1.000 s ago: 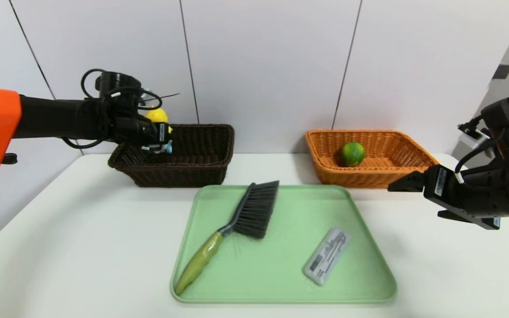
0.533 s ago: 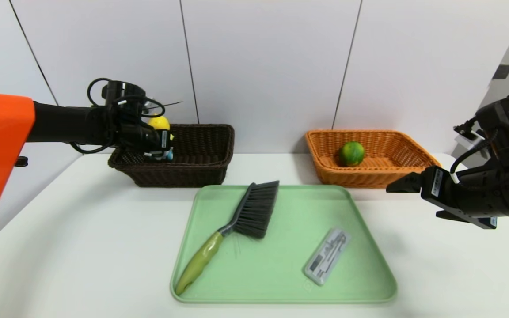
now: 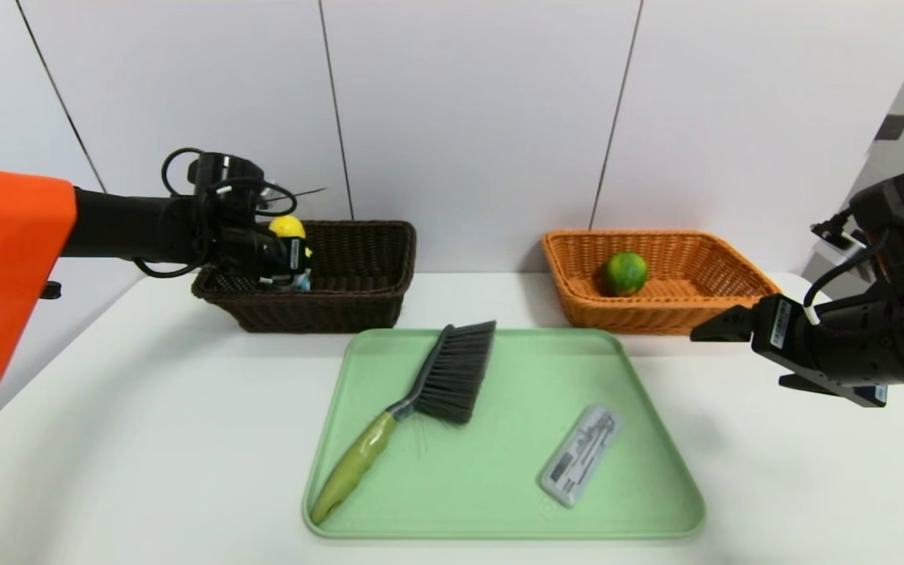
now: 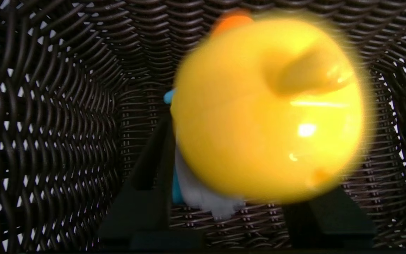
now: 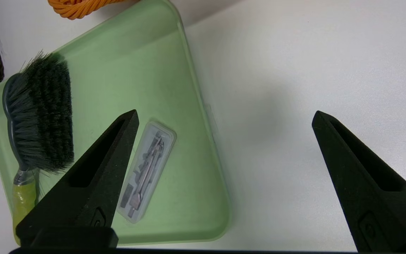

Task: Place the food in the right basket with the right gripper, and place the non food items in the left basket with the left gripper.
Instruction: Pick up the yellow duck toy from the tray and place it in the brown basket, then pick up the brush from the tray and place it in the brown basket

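I have left gripper (image 3: 289,263) in dark brown woven basket (image 3: 358,294), upper left of head view, jaws opening around yellow toy figure with white-blue base (image 4: 266,113) — light, glossy, likely slippery. Toy fills middle of left wrist view, hides part of basket floor. Right gripper (image 5: 224,120) idle, right edge, jaws wide. Grey-bristled green-handled brush (image 3: 409,404) — take stiff handle. Flat grey case (image 3: 581,453): thin, hard to pinch. Round green lime (image 3: 625,273) in orange-tan wicker basket (image 3: 727,263).

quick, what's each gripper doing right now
Left gripper: opening around the yellow toy, inside the dark brown basket.
Right gripper: open, holding nothing, above the table beside the green tray.
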